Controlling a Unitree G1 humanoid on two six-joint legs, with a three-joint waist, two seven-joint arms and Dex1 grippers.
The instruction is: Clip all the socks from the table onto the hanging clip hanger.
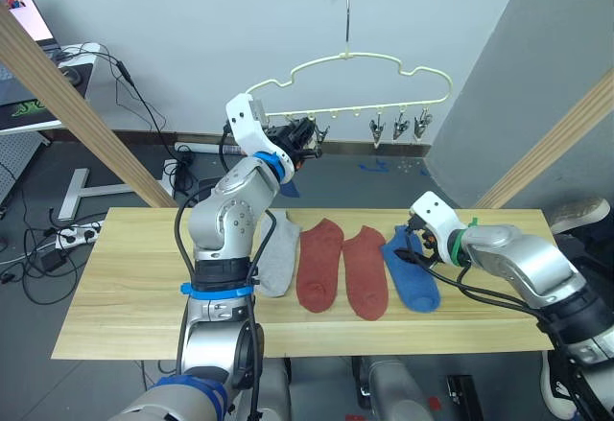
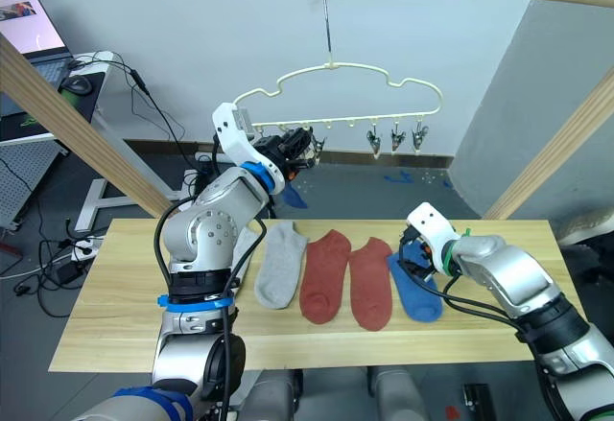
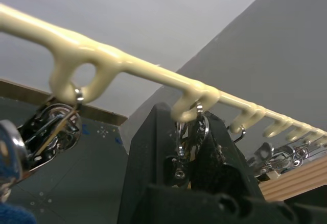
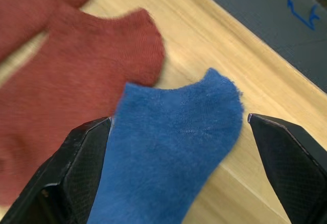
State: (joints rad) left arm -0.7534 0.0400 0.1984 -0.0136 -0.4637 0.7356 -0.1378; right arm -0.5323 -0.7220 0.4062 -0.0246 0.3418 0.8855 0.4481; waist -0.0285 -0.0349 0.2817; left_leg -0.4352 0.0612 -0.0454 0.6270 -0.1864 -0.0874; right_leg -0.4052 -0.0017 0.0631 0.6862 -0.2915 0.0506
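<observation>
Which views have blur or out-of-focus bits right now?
Right wrist view: the two red socks smear soft toward the frame's edge, while the blue sock keeps its knit texture. Left wrist view: the near clip and a blue patch at the corner are out of focus; the hanger bar is crisper. Both eye views look sharp.

No readable text or labels.

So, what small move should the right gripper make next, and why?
Probably lower and close. The right gripper is open, its fingers on either side of the blue sock, which lies flat on the table. The left gripper is already at a clip.
</observation>
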